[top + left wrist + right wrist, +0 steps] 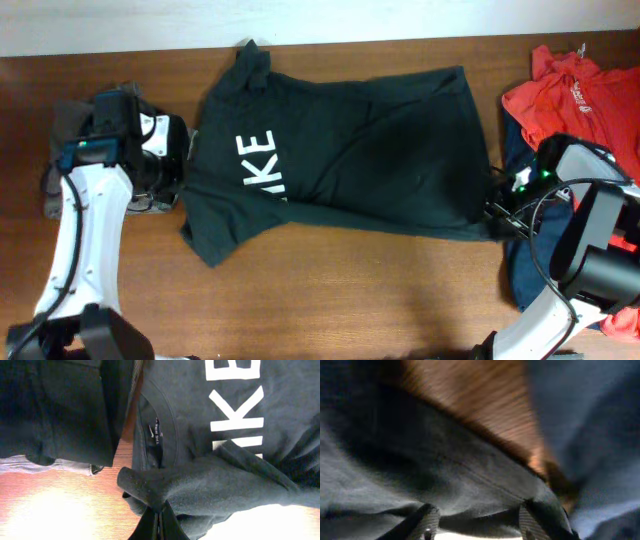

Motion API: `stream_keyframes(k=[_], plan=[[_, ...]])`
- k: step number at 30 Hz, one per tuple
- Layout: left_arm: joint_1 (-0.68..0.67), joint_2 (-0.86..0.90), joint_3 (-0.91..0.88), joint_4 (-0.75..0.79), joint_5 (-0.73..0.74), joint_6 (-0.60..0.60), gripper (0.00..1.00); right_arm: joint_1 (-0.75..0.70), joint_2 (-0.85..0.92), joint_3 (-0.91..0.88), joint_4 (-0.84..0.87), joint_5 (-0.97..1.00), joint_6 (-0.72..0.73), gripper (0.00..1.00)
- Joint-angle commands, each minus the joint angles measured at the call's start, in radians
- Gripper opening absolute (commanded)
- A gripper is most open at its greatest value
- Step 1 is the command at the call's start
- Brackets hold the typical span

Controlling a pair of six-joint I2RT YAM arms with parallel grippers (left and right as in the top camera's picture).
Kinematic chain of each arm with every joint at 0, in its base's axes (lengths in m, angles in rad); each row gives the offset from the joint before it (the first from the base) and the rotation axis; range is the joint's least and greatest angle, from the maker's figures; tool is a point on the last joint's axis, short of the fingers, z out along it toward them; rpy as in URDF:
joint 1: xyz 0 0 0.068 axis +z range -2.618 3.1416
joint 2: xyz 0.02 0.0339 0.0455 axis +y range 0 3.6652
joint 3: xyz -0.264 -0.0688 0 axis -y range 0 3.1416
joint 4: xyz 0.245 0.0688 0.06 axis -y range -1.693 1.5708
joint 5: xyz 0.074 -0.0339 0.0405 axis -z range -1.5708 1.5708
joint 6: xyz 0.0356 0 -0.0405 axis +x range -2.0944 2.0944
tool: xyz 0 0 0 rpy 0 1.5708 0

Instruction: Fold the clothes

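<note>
The desk (350, 290) is of brown wood, with a fine grain that runs along its length and a slight shine. Beyond its far edge lies a plain pale band (300, 20); I cannot tell if it is a wall. In the left wrist view, strong light makes a white glare (55, 515) on the wood.

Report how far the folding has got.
Done: the dark T-shirt lies spread out, no fold made. In hand: left gripper pinches cloth by the collar; right gripper straddles the hem, fingers apart. Left: every fold, plus the red garment piled at right.
</note>
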Motion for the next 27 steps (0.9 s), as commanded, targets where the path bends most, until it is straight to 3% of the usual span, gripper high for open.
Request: stream_keyframes(k=[1, 9, 12, 16, 27], plan=[[0.006, -0.045, 0.024, 0.001, -0.026, 0.011, 0.01, -0.021, -0.003, -0.004, 0.006, 0.055, 0.002, 0.58], [0.006, -0.046, 0.024, -0.001, -0.025, 0.011, 0.01, -0.03, -0.003, -0.005, 0.022, 0.04, -0.025, 0.58], [0.006, -0.046, 0.024, -0.002, -0.025, 0.011, 0.01, -0.062, -0.003, 0.012, 0.093, -0.177, -0.079, 0.62], [0.006, -0.046, 0.024, -0.002, -0.025, 0.011, 0.0, -0.09, -0.005, 0.064, 0.082, -0.294, -0.103, 0.62], [0.006, -0.046, 0.024, -0.001, -0.025, 0.012, 0.0, -0.127, -0.005, 0.05, 0.015, -0.217, -0.101, 0.62]])
